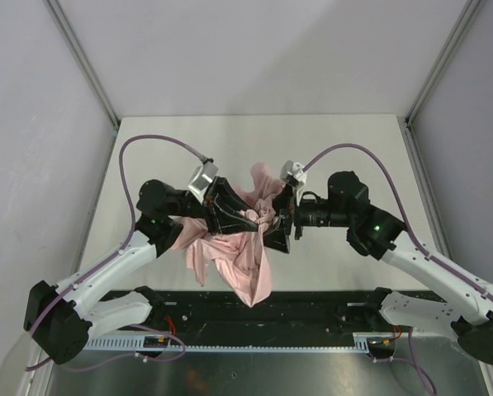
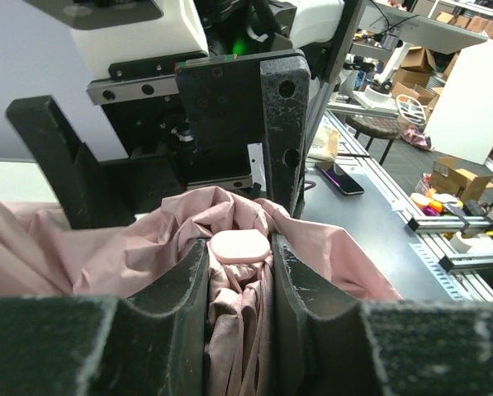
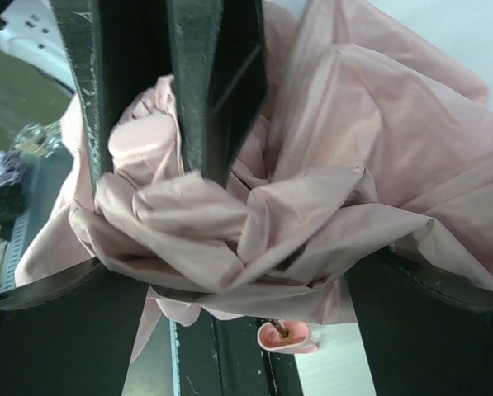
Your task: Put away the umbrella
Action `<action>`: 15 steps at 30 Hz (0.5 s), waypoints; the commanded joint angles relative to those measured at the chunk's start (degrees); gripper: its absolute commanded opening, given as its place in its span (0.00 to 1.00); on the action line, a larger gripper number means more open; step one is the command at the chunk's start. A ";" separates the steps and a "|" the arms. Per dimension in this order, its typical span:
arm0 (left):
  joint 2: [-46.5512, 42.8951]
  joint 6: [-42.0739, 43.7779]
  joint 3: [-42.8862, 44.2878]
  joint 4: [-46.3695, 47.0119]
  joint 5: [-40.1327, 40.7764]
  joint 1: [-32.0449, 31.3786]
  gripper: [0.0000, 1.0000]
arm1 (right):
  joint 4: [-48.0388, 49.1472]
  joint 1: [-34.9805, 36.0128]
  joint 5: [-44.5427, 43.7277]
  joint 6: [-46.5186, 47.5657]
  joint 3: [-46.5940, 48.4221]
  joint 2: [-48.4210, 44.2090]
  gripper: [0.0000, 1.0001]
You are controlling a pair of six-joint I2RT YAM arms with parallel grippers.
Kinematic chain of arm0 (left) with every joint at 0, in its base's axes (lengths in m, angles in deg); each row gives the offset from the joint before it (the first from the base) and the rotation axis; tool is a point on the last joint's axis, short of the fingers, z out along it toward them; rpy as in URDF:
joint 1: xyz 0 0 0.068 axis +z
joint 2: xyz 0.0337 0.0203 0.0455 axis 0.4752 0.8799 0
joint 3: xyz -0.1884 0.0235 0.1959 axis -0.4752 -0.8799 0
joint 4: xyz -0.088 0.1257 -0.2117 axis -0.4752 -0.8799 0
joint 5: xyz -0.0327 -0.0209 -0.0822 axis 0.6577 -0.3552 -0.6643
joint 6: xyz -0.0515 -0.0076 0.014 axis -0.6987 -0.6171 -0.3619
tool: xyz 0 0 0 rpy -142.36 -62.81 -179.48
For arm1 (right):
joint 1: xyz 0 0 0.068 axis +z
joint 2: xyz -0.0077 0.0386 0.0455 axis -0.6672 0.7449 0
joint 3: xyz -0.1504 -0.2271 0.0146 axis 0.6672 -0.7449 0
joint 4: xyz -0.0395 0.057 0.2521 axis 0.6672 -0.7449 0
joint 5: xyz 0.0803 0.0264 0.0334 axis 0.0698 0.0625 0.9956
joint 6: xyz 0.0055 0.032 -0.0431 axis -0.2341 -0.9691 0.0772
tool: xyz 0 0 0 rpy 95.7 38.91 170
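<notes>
The pale pink umbrella (image 1: 234,264) hangs as a crumpled bundle above the table, between my two grippers. My left gripper (image 1: 248,219) is shut on gathered canopy folds and a small pink end cap (image 2: 239,247). This is close up in the left wrist view (image 2: 239,257). My right gripper (image 1: 277,223) faces it with its jaws wide apart on either side of the bunched canopy (image 3: 312,165). The fabric fills the gap (image 3: 238,276). A small pink piece on a thin dark shaft (image 3: 284,337) hangs below the fabric.
The white table (image 1: 345,140) is walled in by grey panels on the left, back and right. The black base rail (image 1: 312,305) runs along the near edge. Purple cables (image 1: 155,142) loop over both arms.
</notes>
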 commanded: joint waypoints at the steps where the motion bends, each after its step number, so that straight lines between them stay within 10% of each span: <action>1: -0.36 -2.17 1.59 6.27 0.59 -2.57 0.00 | 11.98 1.61 8.98 1.28 0.08 3.43 0.99; 15: 0.18 -4.64 0.79 12.82 4.90 -9.07 0.00 | 35.58 7.39 12.24 -3.80 -6.34 4.96 0.93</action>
